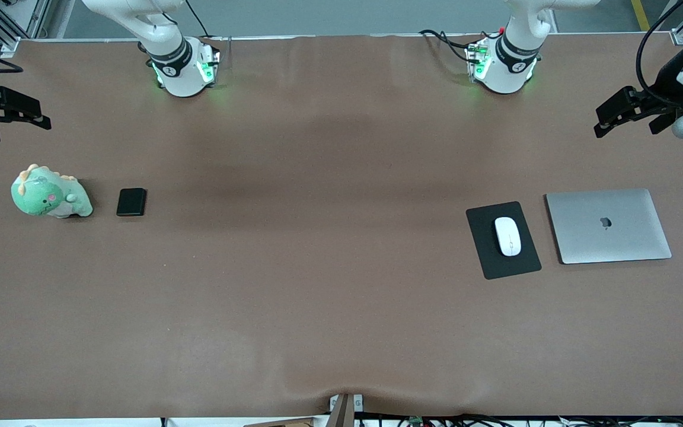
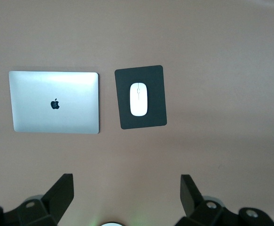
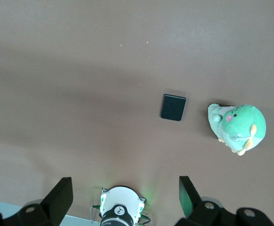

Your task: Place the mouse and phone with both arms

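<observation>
Front view showed us the mouse (image 1: 507, 236) on a black mouse pad (image 1: 490, 261) at right of frame, beside a closed laptop (image 1: 608, 226). At left, the phone (image 1: 131, 201) lay by a green plush toy (image 1: 50, 193). We saw the left gripper (image 1: 626, 115) and right gripper (image 1: 18, 112) at the frame's edges, jaws spread wide, holding nothing.
</observation>
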`<state>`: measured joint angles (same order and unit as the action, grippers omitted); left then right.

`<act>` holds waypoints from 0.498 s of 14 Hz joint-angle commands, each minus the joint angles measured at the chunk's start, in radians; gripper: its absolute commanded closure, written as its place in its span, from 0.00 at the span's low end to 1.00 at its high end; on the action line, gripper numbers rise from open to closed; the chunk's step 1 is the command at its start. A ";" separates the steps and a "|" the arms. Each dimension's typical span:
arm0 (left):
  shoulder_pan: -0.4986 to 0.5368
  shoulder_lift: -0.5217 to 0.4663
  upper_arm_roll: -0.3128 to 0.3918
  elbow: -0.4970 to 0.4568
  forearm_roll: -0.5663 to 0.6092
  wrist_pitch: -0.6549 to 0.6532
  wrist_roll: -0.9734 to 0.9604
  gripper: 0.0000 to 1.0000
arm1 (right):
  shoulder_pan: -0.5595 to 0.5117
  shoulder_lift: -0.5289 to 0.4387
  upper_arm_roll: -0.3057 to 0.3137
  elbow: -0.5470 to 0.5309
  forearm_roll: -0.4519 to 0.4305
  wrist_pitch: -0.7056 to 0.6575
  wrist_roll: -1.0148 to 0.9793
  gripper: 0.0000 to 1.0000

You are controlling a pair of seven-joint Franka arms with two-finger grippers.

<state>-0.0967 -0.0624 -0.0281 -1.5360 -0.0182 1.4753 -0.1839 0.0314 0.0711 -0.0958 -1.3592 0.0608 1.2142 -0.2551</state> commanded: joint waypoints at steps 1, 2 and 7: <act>-0.003 -0.017 0.007 -0.006 0.006 0.000 0.011 0.00 | -0.036 -0.085 0.062 -0.098 -0.038 0.042 0.019 0.00; -0.003 -0.019 0.005 -0.006 0.026 0.000 0.018 0.00 | -0.039 -0.103 0.079 -0.115 -0.065 0.057 0.019 0.00; -0.003 -0.017 0.005 -0.004 0.052 0.000 0.057 0.00 | -0.036 -0.140 0.070 -0.147 -0.070 0.062 0.020 0.00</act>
<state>-0.0964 -0.0625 -0.0273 -1.5350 0.0159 1.4753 -0.1476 0.0173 -0.0211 -0.0422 -1.4491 0.0118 1.2523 -0.2438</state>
